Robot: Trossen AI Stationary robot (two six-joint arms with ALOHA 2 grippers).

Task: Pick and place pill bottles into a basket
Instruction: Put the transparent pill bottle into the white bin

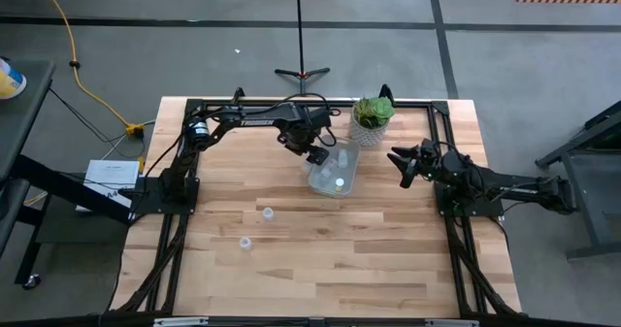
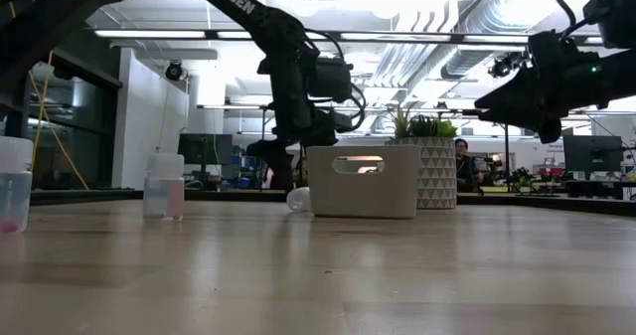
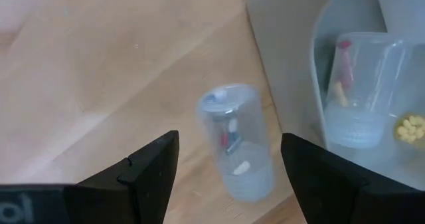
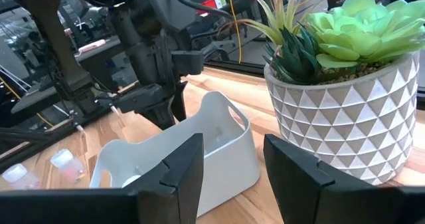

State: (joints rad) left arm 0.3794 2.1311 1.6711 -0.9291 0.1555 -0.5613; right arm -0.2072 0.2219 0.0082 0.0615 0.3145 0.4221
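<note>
The left gripper (image 3: 229, 167) is spread wide, its two dark fingers (image 3: 149, 174) on either side of a fallen pill bottle (image 3: 236, 141) without touching it. This bottle lies on its side on the wooden table (image 1: 330, 249), just beside the outer wall of the basket (image 1: 346, 168), with coloured pills visible through its clear body. Only the left wrist view shows this closely, along with another bottle (image 3: 362, 91) lying inside the basket. From above, the left arm reaches from the table's far left corner across to the basket's left edge, wrist bent downward. The high view shows two more bottles (image 1: 268, 213) (image 1: 245, 243) standing well apart from the basket, toward the table's near side. The right gripper (image 1: 406, 162) hovers in the air to the right of the basket, beside the potted plant (image 1: 372, 119), fingers (image 4: 176, 167) parted and holding nothing. The low view shows it raised well above the basket's rim.
</note>
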